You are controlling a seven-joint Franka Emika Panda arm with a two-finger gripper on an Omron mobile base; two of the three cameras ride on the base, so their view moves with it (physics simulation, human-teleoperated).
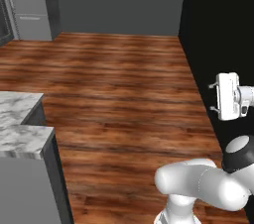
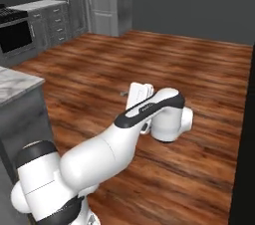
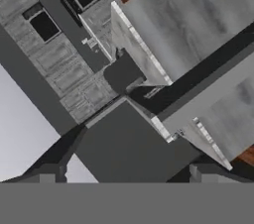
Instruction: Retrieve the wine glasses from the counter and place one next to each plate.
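Observation:
My gripper hangs high over the wooden floor at the right, held out sideways in front of a dark wall. In the right base view the gripper sits at the end of the folded white arm. Its two dark fingertips stand far apart in the hand view, open with nothing between them. A counter with a white top and dark grey drawers runs along the far left wall. The wine glasses and the plates are out of view.
A marble-topped unit on a dark grey base stands close at the left and appears again as the marble top. A stove and a tall grey fridge stand beyond. Open wooden floor spreads ahead.

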